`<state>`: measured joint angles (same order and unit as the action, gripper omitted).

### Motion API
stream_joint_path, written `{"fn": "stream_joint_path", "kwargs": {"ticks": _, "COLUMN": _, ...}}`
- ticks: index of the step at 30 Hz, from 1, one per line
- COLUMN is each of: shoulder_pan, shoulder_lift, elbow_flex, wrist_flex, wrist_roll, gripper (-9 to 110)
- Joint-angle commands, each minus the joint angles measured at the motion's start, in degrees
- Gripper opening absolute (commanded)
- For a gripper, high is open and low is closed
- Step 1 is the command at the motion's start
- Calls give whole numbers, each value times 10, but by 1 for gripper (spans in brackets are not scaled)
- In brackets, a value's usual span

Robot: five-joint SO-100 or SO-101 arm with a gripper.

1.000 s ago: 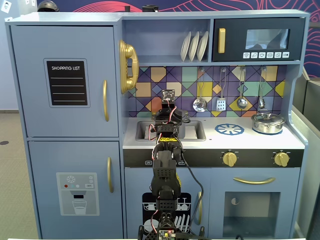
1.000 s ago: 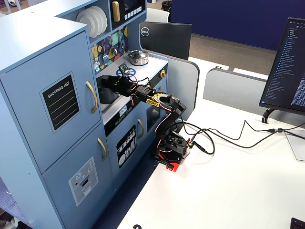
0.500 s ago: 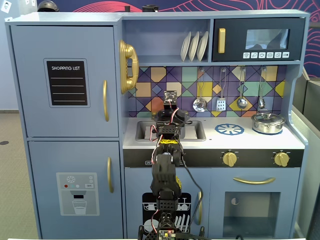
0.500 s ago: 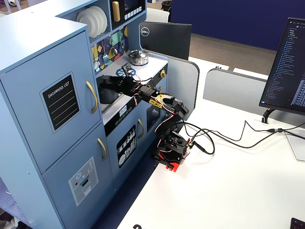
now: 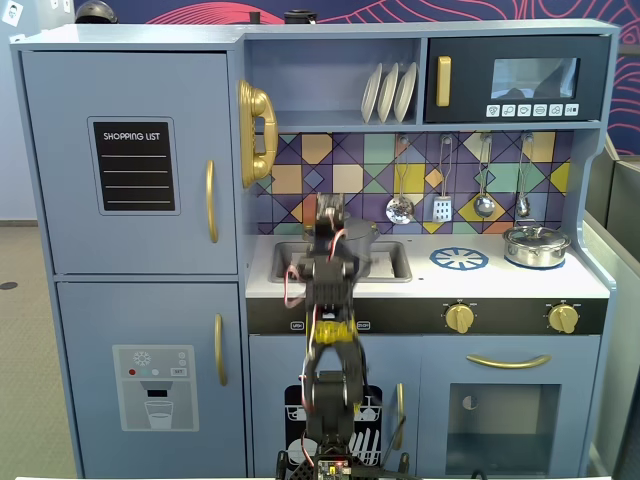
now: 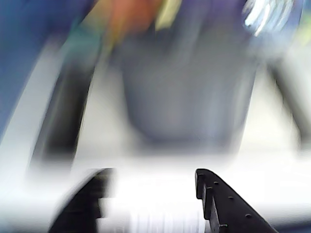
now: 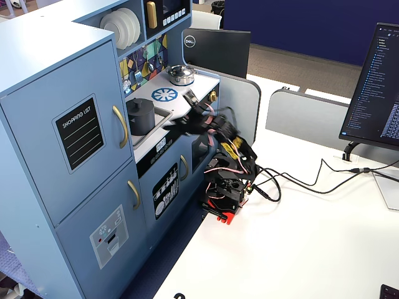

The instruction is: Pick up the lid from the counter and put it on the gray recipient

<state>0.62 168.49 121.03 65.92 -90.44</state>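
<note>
Lid first: we cannot find it lying loose anywhere on the surface (image 5: 590,282). In a fixed view the pot (image 7: 140,118) shows a flat dark top that may be the lid already seated, but we cannot tell.

The jaws of the gripper (image 6: 151,177) are spread in the wrist view with nothing between them, only pale surface below. That view is badly smeared, so we judge the arm (image 5: 330,330) to be mid-motion. Straight ahead of the jaws stands the pot, a blurred gray mass, sitting in the sink (image 5: 392,264). The burner ring (image 5: 459,259) lies bare to the right in the front view, and the silver pot (image 5: 536,245) stands well apart beyond it.

To do this step well, we would let the motion settle until the wrist view sharpens, then check the pot's top. If the lid is on, we look for an even rim all round and keep the jaws clear of the knob. If it is not, we search the surface behind the arm, which hides part of the sink in a fixed view, then approach from above, centred on the knob.
</note>
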Motion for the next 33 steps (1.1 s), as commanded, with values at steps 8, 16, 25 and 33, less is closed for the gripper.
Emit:
{"fn": "stream_joint_path", "kwargs": {"ticks": 8, "shoulder_pan": -22, "shoulder_lift": 100, "elbow_flex": 364, "wrist_flex": -29, "wrist_roll": 21, "gripper": 0}}
{"fn": "stream_joint_path", "kwargs": {"ticks": 16, "shoulder_pan": -40, "shoulder_lift": 135, "elbow_flex": 509, "wrist_flex": -2, "wrist_roll": 60, "gripper": 0}}
{"fn": "stream_joint_path", "kwargs": {"ticks": 25, "shoulder_pan": -54, "shoulder_lift": 135, "elbow_flex": 510, "wrist_flex": 211, "wrist_roll": 76, "gripper": 0}}
{"fn": "stream_joint_path", "kwargs": {"ticks": 33, "shoulder_pan": -44, "shoulder_lift": 135, "elbow_flex": 510, "wrist_flex": 216, "wrist_roll": 40, "gripper": 2}}
